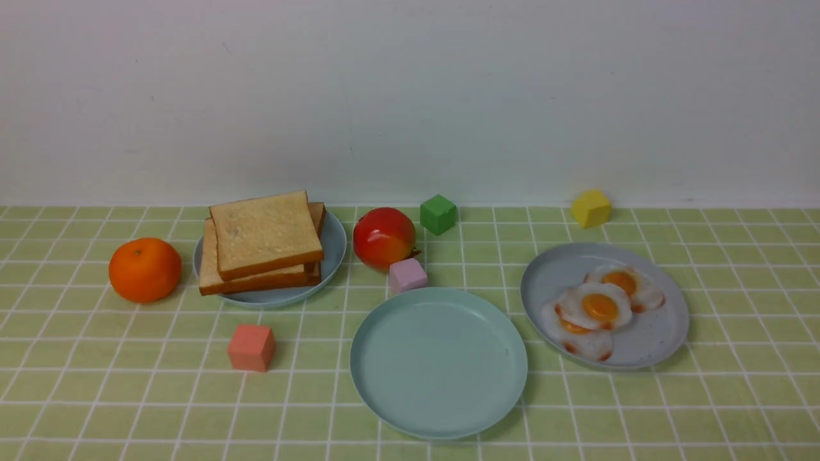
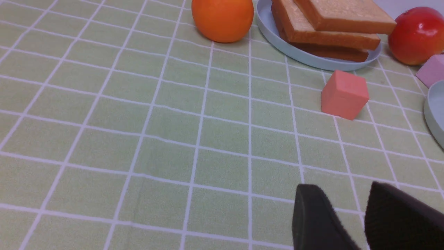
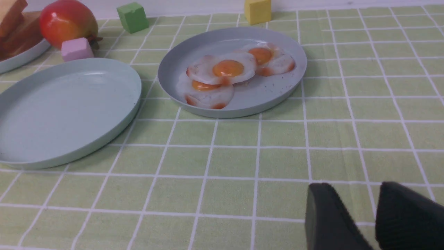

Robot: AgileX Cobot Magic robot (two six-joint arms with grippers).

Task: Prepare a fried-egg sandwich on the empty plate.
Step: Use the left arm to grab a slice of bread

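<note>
The empty plate [image 1: 384, 390] is mint-teal and sits front centre; it also shows in the right wrist view [image 3: 114, 128]. No assembled fried-egg sandwich is in view. Three bread slices [image 1: 266, 234] are stacked on a grey-blue plate [image 1: 336, 246] at the left, also in the left wrist view [image 2: 333, 31]. Three fried eggs [image 1: 599, 307] lie on a grey-blue plate [image 1: 660, 339] at the right, also in the right wrist view [image 3: 225, 69]. My left gripper [image 2: 341, 189] and right gripper [image 3: 353, 187] hover low over bare cloth, jaws apart and empty. Neither shows in the front view.
An orange [image 1: 145, 269] sits left of the bread plate and a red apple [image 1: 384, 237] right of it. Small cubes lie about: salmon [image 1: 251, 347], pink [image 1: 408, 275], green [image 1: 438, 214], yellow [image 1: 590, 208]. A white wall closes the back.
</note>
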